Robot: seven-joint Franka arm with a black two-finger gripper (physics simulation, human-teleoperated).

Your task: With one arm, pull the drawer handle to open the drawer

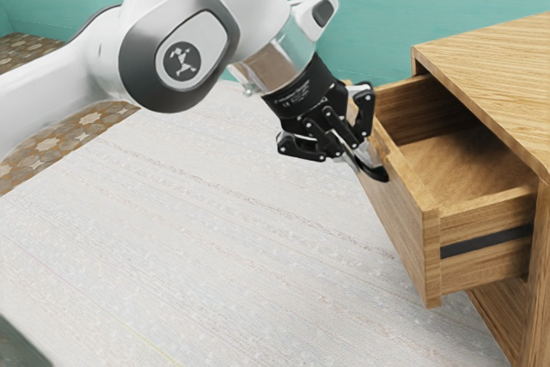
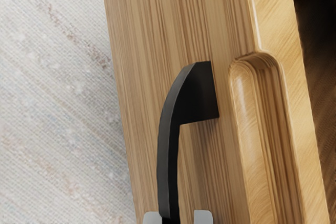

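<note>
Wooden drawer (image 1: 464,180), 3 o'clock in exterior view, partly out of cabinet (image 1: 498,58). Pincer (image 1: 361,147) clenched on black handle (image 2: 181,129); pull straight along rails twd 8 o'clock, steady, no twist.

The pincer (image 1: 361,148) hid part of the drawer handle (image 2: 189,103); its end ran out of the wrist view. The exterior view's right edge cropped the cabinet (image 1: 498,66).
</note>
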